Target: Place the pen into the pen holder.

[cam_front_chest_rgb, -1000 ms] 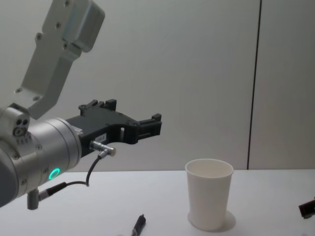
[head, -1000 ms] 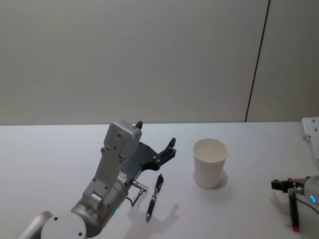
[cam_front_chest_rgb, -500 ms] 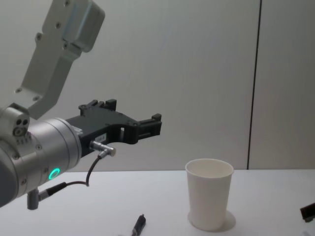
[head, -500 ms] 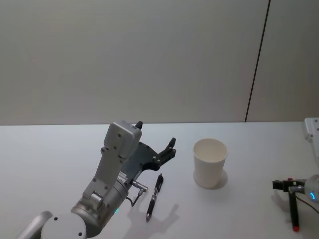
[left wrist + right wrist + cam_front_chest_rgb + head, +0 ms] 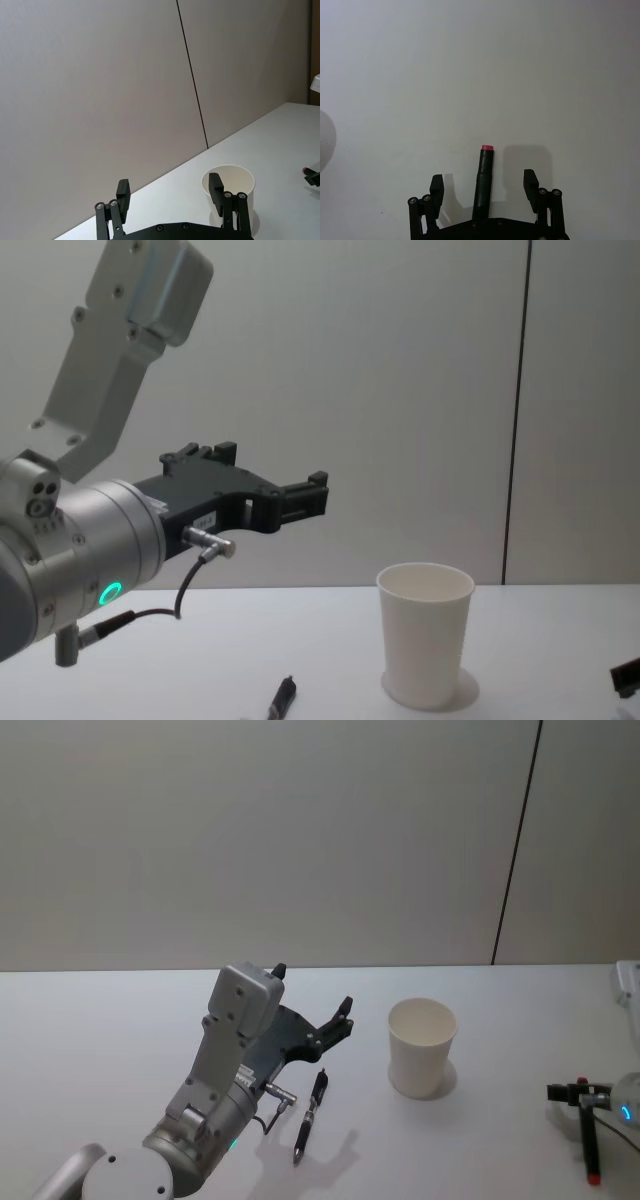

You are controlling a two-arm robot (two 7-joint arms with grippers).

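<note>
While your two end effectors hang open, both pens lie on the tabletop (image 5: 120,1040).
Your left end effector (image 5: 313,987) is raised with fingers spread wide; the black pen (image 5: 309,1115) lies just beneath it, untouched, and the pen holder (image 5: 421,1047) stands upright to its right, near but apart. Farther right, your right end effector (image 5: 483,179) sits low, fingers parted, with the red-tipped pen (image 5: 485,172) lying between them and touching neither, its red tip reaching just past their tips.
</note>
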